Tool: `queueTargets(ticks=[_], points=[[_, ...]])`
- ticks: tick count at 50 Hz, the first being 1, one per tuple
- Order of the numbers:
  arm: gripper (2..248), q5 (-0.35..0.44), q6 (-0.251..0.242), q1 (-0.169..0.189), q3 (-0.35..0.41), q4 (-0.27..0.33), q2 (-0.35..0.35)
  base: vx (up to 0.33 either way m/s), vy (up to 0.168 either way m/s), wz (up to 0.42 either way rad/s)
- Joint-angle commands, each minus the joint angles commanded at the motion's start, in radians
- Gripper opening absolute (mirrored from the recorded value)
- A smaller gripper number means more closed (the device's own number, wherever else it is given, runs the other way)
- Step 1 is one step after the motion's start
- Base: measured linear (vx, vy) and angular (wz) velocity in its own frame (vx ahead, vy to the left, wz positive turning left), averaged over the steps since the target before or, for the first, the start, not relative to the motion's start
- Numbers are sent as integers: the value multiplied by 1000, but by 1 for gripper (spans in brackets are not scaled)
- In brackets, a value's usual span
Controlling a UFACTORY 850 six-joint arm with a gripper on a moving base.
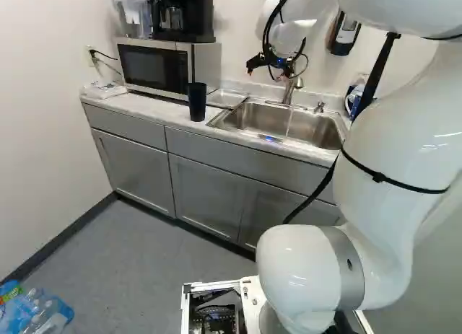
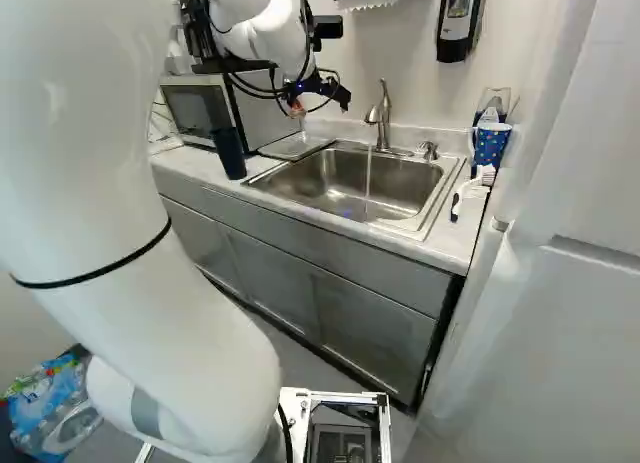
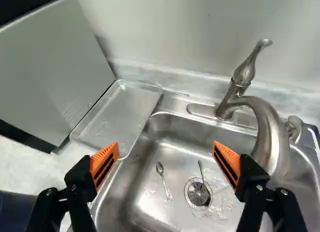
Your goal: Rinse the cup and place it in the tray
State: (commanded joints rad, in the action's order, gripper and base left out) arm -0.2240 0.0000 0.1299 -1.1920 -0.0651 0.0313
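Cup to be gripped squarely

The tall dark-blue cup [image 1: 197, 103] is stood on the pale stone-like tabletop [image 1: 155, 110], beside the shallow silvery tray [image 3: 117, 111]. The black, orange-padded pincer [image 3: 166, 149], open over the steel sink [image 1: 253, 118], should be centred around the cup before being closed.

Cup [image 3: 15, 212] cropped in wrist view, bottles [image 1: 32, 312] cut off in left base view

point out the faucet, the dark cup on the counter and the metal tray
faucet [image 3: 273, 137]: wrist view, on its curved spout
dark cup [image 1: 196, 103]: left base view, middle of its outer side
metal tray [image 3: 119, 110]: wrist view, on its bare bottom
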Motion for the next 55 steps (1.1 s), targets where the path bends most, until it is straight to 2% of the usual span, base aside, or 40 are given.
queueTargets(ticks=[19,55], points=[[247,-118,0,32,82,0,-82,0,0,0],[247,-348,0,152,184,0,-190,0,0,0]])
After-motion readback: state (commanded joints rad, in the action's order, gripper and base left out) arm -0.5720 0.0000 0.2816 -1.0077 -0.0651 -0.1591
